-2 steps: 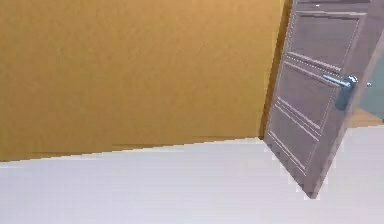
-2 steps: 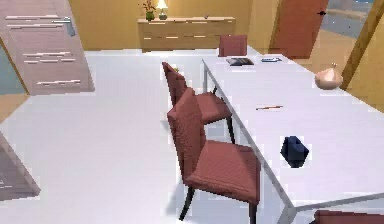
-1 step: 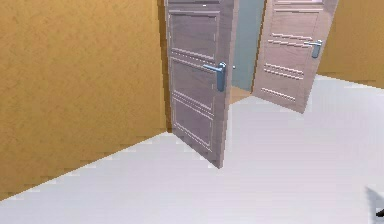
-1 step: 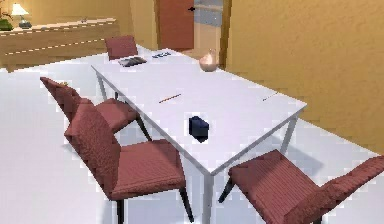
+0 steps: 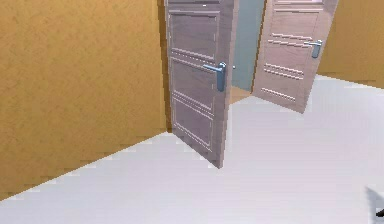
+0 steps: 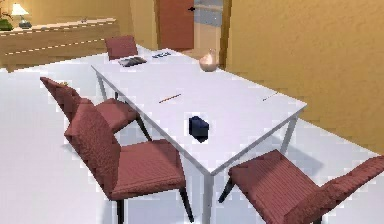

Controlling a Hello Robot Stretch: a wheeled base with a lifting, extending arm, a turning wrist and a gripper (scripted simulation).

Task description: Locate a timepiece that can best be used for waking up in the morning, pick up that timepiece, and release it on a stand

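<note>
A small dark boxy thing [image 6: 199, 127] stands on the white surface [image 6: 240, 110], close to its near edge. It may be the timepiece, but its face is too small to tell. The end effector's state cannot be told. The likely slips are taking the wrong thing for the clock, or the base catching the red chair [image 6: 135, 165] that crowds that edge. Farther out are a pale bowl-like thing [image 6: 208, 62] and a wooden sideboard [image 6: 60, 40] with a lamp [image 6: 18, 15]. Ahead, a panelled door [image 5: 197, 80] stands ajar.
</note>
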